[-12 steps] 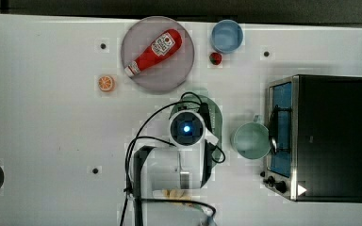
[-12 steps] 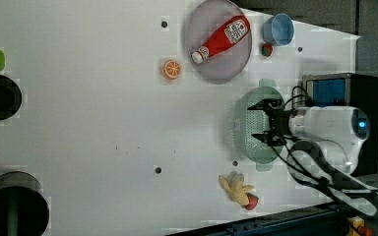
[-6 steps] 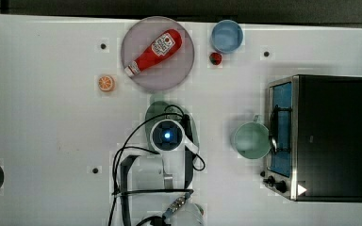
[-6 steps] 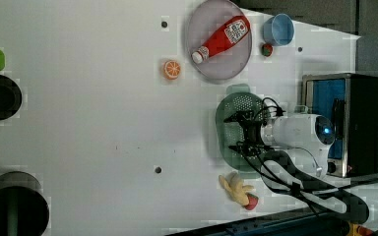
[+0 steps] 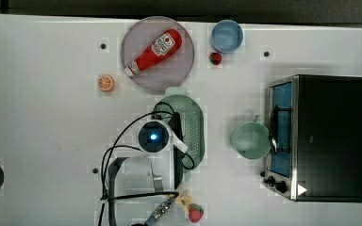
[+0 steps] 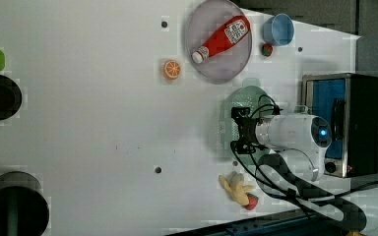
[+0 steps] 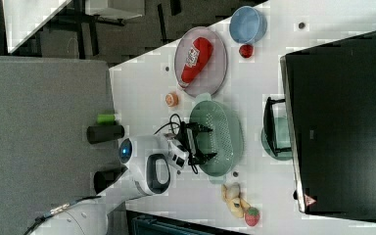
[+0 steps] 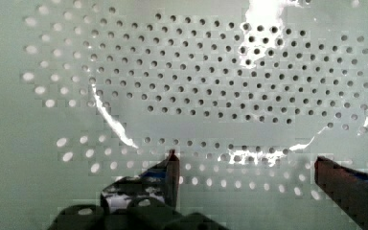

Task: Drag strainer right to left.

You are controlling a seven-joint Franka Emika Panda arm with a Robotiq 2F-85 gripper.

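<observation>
Looked like a robot lab's mock kitchen: white table [image 5: 52, 141], toaster oven [image 5: 318, 136] at right, toy strawberry [image 5: 215, 58], cabled arm.

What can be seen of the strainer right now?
The strainer is a pale mint-green oval bowl, plastic by its look, with a finely perforated bottom, a smooth rim and a small end tab toward the plate. It sits upright on the white table. The open gripper reaches inside it.

Pale mint-green strainer [image 5: 192, 127] dotted with fine holes; red ketchup bottle [image 5: 153, 52] on a grey-lilac plate [image 5: 181, 66]; blue cup [image 5: 226, 36]; white desk [image 5: 42, 117].
</observation>
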